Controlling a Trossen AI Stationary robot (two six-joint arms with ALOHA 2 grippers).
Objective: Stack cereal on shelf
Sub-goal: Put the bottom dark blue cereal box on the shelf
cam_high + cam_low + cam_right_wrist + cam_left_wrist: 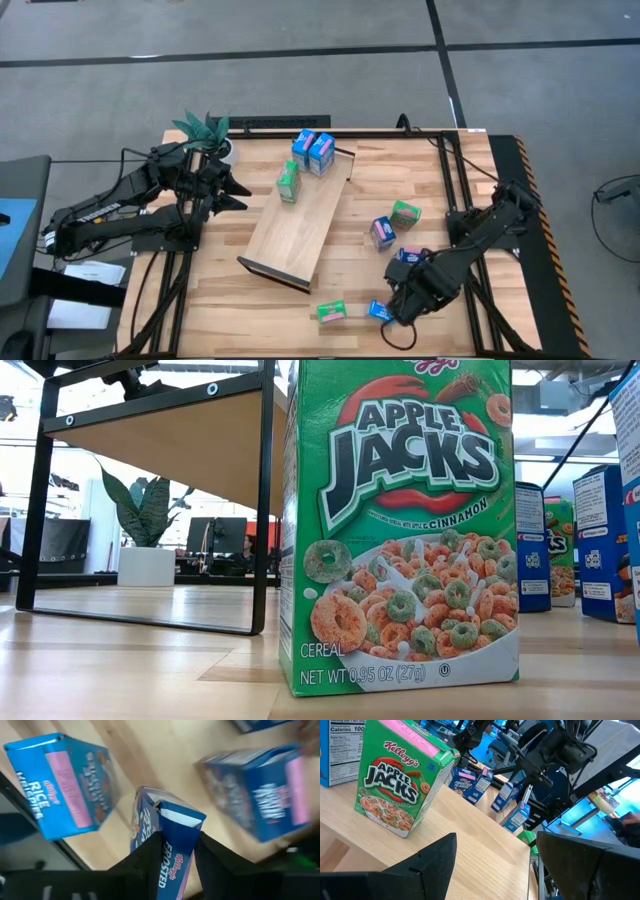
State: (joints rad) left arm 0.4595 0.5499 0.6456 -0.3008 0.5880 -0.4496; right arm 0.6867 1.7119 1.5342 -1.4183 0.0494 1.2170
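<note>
The shelf (300, 225) is a long light-wood board with dark end pieces, lying slantwise mid-table. Two blue cartons (312, 150) and a green carton (289, 182) stand on its far end. My left gripper (235, 190) is open, just left of the green carton (395, 785), touching nothing. My right gripper (392, 308) is at the table's near right, shut on a blue Frosted carton (172, 855). Loose on the table are a green carton (405, 213), blue ones (383, 232) (410, 256) and a green one standing upright (331, 311). My right gripper pinches the blue Frosted carton between its two fingers, one finger (145, 857) on each of two opposite faces. A narrow printed face (170, 862) shows between them and the carton's end (175, 817) sticks out past the fingertips. Whether it is clear of the table, I cannot tell.
A blue Rice Krispies carton (60, 790) and another blue carton (260, 790) lie close on either side of the held one. A potted plant (205, 130) stands at the far left corner. In the low view a green carton (400, 530) stands close in front of the shelf (160, 430).
</note>
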